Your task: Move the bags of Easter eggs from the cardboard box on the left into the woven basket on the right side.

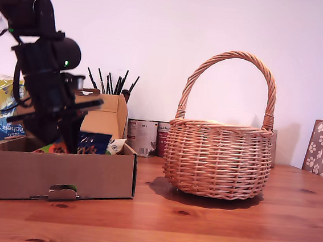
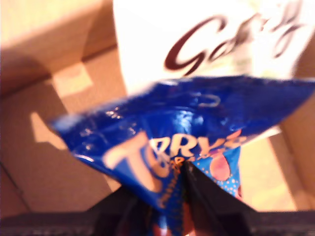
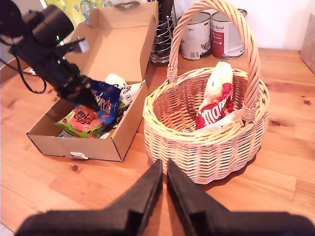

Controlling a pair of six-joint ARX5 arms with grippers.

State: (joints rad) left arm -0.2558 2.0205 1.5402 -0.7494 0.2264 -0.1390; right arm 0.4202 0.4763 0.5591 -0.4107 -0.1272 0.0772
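Inside the cardboard box point(image 3: 83, 142), at the exterior view's left, my first claw point(image 2: 184, 169) pinches the blue Terry's bag point(image 2: 182, 128) near its edge, beside a white bag point(image 2: 206, 39). The red and white bag point(image 3: 215, 101) lies in the woven basket point(image 3: 206, 147). My second claw point(image 3: 165, 169), jaws nearly together and empty, hovers over open bench point(image 3: 44, 187) at the basket's six o'clock.

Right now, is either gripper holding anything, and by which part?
My first gripper pinches the dark blue Terry's bag by one edge, over the cardboard box. My second gripper holds nothing.
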